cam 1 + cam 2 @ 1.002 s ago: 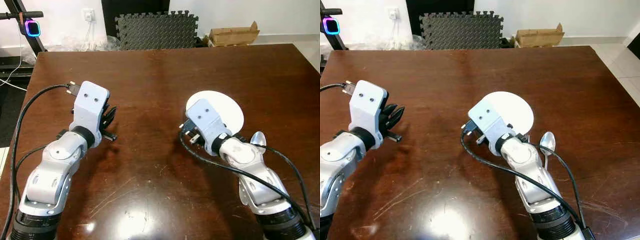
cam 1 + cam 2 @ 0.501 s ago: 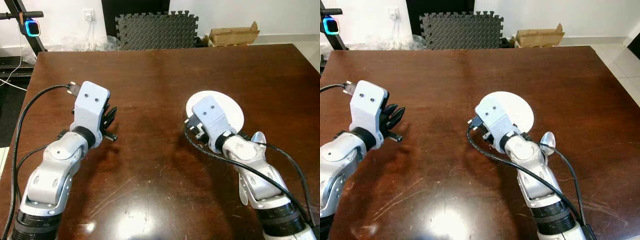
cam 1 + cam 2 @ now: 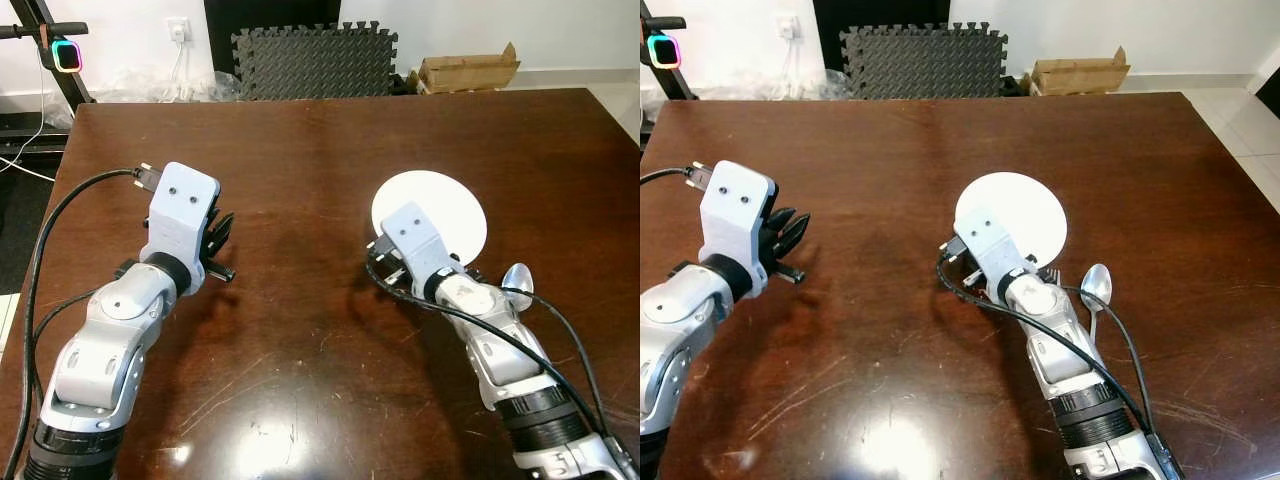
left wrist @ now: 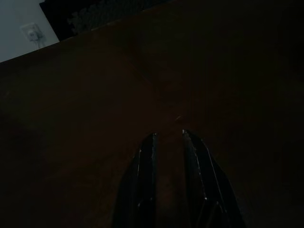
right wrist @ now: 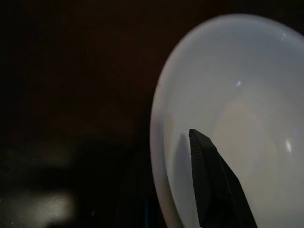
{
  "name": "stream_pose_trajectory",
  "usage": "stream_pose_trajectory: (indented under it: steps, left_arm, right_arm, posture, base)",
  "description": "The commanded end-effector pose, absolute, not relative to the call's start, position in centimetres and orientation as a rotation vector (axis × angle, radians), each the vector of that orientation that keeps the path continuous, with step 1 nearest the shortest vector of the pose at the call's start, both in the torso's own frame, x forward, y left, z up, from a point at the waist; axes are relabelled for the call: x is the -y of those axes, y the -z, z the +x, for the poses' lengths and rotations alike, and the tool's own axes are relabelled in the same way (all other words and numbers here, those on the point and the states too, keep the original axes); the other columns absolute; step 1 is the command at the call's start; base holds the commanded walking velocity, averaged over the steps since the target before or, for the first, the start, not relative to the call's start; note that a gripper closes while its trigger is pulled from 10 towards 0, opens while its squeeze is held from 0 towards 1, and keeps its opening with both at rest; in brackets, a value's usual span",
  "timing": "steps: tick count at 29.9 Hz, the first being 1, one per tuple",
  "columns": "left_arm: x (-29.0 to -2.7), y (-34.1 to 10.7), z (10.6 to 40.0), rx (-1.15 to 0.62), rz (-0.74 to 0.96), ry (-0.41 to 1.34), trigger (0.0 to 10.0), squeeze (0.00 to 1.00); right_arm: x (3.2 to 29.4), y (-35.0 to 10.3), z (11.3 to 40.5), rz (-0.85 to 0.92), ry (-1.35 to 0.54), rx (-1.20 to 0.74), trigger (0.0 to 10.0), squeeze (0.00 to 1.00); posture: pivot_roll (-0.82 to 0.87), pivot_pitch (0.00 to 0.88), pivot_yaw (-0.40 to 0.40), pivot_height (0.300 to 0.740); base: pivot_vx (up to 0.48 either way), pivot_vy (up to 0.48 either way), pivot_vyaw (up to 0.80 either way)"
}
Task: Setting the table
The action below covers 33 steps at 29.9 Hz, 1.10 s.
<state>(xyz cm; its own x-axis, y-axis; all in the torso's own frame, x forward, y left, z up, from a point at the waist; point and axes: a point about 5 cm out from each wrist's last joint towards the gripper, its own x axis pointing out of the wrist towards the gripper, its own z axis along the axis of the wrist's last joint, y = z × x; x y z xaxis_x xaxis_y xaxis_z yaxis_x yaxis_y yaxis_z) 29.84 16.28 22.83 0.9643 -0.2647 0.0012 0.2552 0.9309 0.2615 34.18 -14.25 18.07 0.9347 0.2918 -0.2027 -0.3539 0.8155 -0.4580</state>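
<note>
Looking down our own arms, we find the right gripper low at the near edge of the white plate. In its wrist view one black finger lies over the plate's inside and the other sits dark outside the rim, so we judge the fingers parted astride the edge; whether they are pinching it we cannot tell. That straddling pose suits nudging or lifting the plate into its place setting. Just to the right of that forearm a spoon lies on the table, bowl away from us, and fork tines peek out between spoon and plate, apparently laid beside the plate as cutlery. Further left, well apart from the plate, our left gripper hovers over bare wood holding nothing, fingers a narrow gap apart, seemingly waiting. Beyond the table's far edge stand foam mats and a cardboard box.
</note>
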Motion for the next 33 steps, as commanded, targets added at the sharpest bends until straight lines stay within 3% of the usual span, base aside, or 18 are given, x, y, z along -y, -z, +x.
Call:
stream_pose_trajectory:
  steps: [1, 15, 16, 17, 18, 19, 25, 33]
  left_arm:
    - [-16.3, -22.4, 29.8, 0.023, 0.259, 0.264, 10.0, 0.0]
    - [-16.3, -22.5, 30.0, 0.021, 0.245, 0.27, 10.0, 0.0]
    - [-16.9, -23.3, 30.2, 0.01, 0.131, 0.279, 10.0, 0.0]
    - [-17.4, -23.8, 30.3, 0.004, 0.073, 0.288, 10.0, 0.0]
    - [-17.4, -23.8, 30.3, 0.004, 0.073, 0.288, 10.0, 0.0]
    - [-18.0, -24.4, 30.4, -0.002, 0.036, 0.304, 10.0, 0.0]
    - [-20.6, -28.3, 29.9, -0.011, -0.117, 0.502, 10.0, 0.0]
    - [-19.6, -30.7, 29.7, -0.037, -0.286, 0.707, 10.0, 0.0]
  right_arm:
    - [14.4, -17.5, 34.0, -0.49, -0.348, -0.137, 0.0, 0.0]
    - [13.9, -20.5, 33.4, -0.506, -0.376, 0.071, 0.0, 0.0]
    - [12.8, -21.5, 32.8, -0.581, -0.428, 0.177, 0.0, 0.0]
    - [12.2, -21.9, 32.4, -0.62, -0.46, 0.232, 4.3, 0.0]
    - [12.2, -21.9, 32.4, -0.62, -0.46, 0.232, 4.3, 0.0]
    - [11.5, -22.2, 32.0, -0.652, -0.485, 0.284, 10.0, 0.0]
    - [8.5, -22.2, 30.4, -0.842, -0.515, 0.473, 10.0, 0.0]
    - [4.6, -20.8, 29.0, -0.972, -0.565, 0.639, 10.0, 0.0]
  posture:
    - [0.07, 0.216, 0.027, 0.74]
    - [0.07, 0.207, 0.039, 0.74]
    - [0.07, 0.204, 0.041, 0.74]
    - [0.07, 0.203, 0.041, 0.74]
    - [0.07, 0.203, 0.041, 0.74]
    - [0.08, 0.202, 0.043, 0.74]
    - [0.09, 0.19, 0.056, 0.74]
    - [0.1, 0.17, 0.077, 0.74]
  base:
    - [0.0, 0.0, 0.0]
    - [0.0, 0.0, 0.0]
    - [0.0, 0.0, 0.0]
    - [0.0, 0.0, 0.0]
    - [0.0, 0.0, 0.0]
    - [0.0, 0.0, 0.0]
    - [0.0, 0.0, 0.0]
    - [0.0, 0.0, 0.0]
